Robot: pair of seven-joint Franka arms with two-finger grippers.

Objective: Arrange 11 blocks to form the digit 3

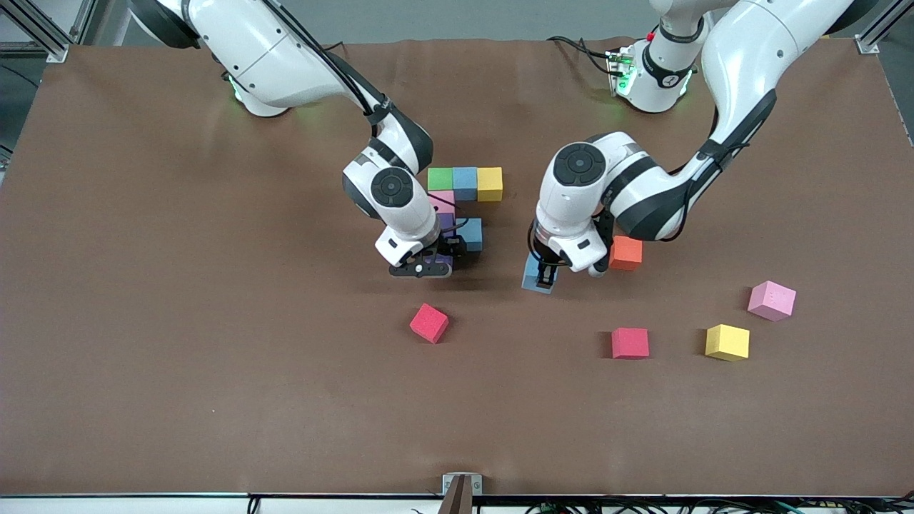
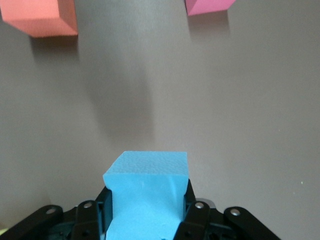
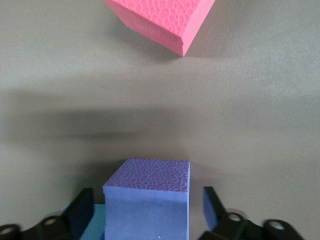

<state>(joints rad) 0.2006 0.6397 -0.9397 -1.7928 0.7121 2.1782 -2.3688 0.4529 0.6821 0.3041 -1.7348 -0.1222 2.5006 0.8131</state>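
Observation:
The started digit 3 is a row of green, light blue and yellow blocks. A pink block and a purple one run from the green block toward the front camera, with a light blue block beside the purple. My right gripper stands open around a second purple block at the column's near end, fingers clear of both its sides. My left gripper is shut on a light blue block beside the orange cube.
Loose blocks lie nearer the front camera: a red one close to the figure, another red, a yellow and a pink toward the left arm's end. The orange cube sits close to the left gripper.

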